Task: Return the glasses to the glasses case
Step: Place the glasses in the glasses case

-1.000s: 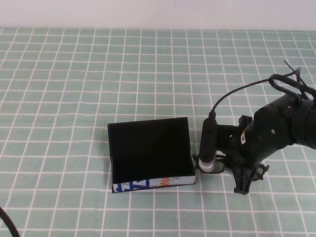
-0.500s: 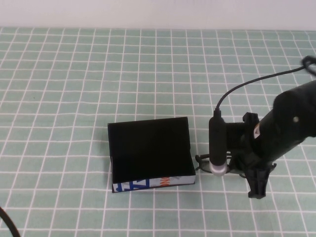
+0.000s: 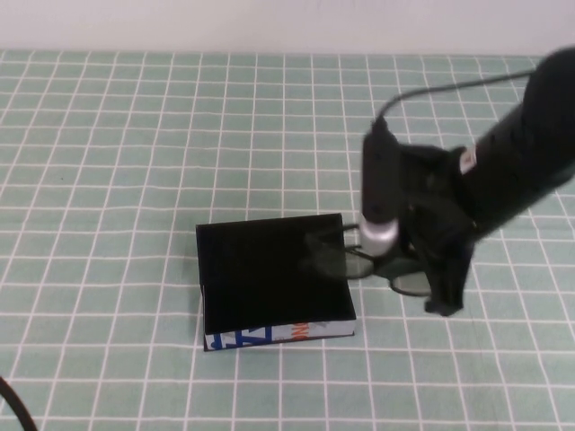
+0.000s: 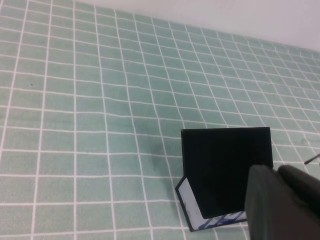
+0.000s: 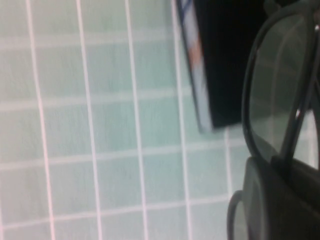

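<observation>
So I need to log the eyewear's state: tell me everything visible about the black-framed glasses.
The glossy black plastic-framed glasses with greyish see-through lenses hang lifted off the checked green tablecloth, gripped by the right gripper, shut on the frame. One lens overlaps the right edge of the open black box-shaped glasses case. The left gripper stays high, away from the case.

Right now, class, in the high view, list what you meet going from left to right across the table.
glasses case → glasses, held up beside the case's right edge → right gripper, shut on them. The left gripper is out of that view.
</observation>
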Motion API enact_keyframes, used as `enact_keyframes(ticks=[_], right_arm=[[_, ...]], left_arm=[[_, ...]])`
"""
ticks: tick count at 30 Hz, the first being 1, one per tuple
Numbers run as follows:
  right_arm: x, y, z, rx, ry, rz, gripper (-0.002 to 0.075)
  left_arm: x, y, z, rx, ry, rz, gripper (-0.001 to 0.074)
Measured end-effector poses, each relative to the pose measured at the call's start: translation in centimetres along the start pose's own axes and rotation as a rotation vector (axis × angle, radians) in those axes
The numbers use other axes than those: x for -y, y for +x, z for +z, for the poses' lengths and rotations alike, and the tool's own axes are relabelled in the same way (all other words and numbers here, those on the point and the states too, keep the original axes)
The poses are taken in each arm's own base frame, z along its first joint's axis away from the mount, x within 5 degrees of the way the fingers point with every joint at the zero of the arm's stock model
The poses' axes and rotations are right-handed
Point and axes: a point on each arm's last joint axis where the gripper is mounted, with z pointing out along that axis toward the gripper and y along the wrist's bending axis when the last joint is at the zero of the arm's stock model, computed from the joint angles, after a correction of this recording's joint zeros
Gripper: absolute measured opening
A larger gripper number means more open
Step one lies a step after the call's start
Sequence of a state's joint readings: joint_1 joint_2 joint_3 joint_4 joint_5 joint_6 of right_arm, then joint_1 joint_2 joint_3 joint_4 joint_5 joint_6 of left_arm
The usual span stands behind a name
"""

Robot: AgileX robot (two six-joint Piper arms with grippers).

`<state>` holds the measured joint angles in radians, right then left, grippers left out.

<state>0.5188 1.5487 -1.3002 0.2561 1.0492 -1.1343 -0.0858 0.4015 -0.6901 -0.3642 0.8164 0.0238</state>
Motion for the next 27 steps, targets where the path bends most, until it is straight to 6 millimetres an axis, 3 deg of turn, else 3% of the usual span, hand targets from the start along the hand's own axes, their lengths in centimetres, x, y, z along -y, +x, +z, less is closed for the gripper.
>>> enact_keyframes(ticks=[4,12,27], right_arm=[[0.0,-2.0,-0.1,0.022,-0.04,-0.041,0.0006],[-0.4,-4.8,3.9,0.03,-0.226,-0.039,0.0005],[2.5,-6.3,8.7,0.026,-0.298,-0.014,0.0005]], left_arm=[[0.0,0.0,0.0,0.0,0.0,0.0,-0.0002],[0.2,0.1,0.0,-0.016,0.03,0.026,-0.0002],[0.3,0.2,0.0,-0.027,0.044,0.042,-0.0002]])
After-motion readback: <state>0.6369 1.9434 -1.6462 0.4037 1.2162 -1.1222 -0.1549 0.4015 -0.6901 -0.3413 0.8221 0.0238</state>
